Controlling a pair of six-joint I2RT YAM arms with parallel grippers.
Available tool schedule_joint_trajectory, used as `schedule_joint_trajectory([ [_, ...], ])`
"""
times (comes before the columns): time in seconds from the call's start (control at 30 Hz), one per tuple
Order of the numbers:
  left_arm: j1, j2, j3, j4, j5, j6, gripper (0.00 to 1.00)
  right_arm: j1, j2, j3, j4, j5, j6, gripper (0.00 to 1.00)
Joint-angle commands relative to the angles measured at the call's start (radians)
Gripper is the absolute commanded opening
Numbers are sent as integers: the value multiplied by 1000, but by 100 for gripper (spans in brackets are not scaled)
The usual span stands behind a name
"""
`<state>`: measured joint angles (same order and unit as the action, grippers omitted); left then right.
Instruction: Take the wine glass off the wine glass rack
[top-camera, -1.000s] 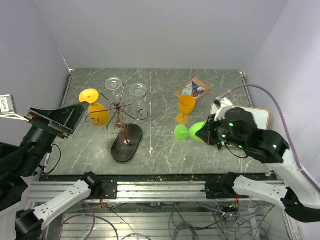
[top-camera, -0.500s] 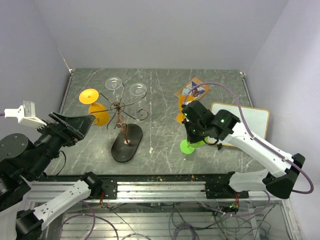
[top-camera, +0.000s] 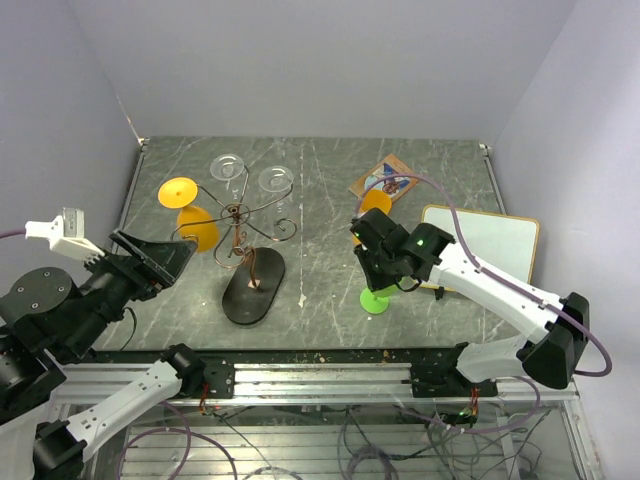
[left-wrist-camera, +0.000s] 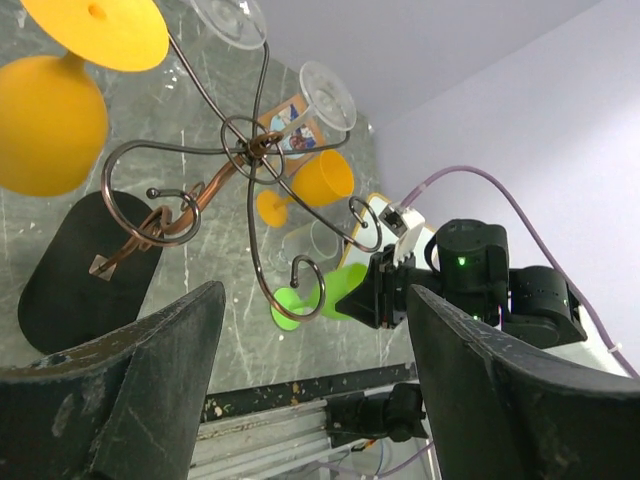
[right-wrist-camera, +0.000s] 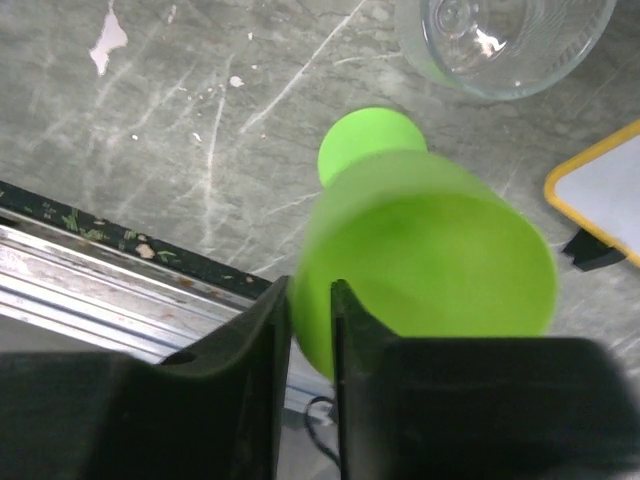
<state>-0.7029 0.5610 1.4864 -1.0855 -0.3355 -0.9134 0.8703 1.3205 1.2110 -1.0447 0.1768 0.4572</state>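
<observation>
Right wrist: right fingers (right-wrist-camera: 262, 385) open around green wine glass (right-wrist-camera: 430, 265) rim; left fingers (left-wrist-camera: 130, 400) spread wide.

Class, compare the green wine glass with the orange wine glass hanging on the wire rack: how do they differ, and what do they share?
Colour: the green wine glass is lime; the orange wine glass is amber.
Support: the green one stands on the table, the right gripper opening around its rim; the orange one hangs from the rack, untouched.
Pose: the green one's foot points down, the orange one's up.
Both are opaque stemmed glasses.
</observation>
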Motion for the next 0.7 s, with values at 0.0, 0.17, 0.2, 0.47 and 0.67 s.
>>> schedule_joint_trajectory([
  [0.0, 2, 6, -24, 0, 63, -14, 84, -3, 0, 1, 33, 17, -14, 32],
  [0.17, 3, 12, -50, 11, 110, -22, 84, -4, -30, 129, -43, 33, -24, 66],
  [0.2, 2, 17, -53, 8, 116, -22, 84, -4, -35, 164, -59, 33, -28, 71],
  [0.47, 3, 22, -102, -2, 131, -51, 77, -119, -18, 399, 52, -139, -102, 88],
  [0.67, 2, 14, -135, 4, 131, -74, 71, -249, 47, 485, 312, -473, -34, 88],
])
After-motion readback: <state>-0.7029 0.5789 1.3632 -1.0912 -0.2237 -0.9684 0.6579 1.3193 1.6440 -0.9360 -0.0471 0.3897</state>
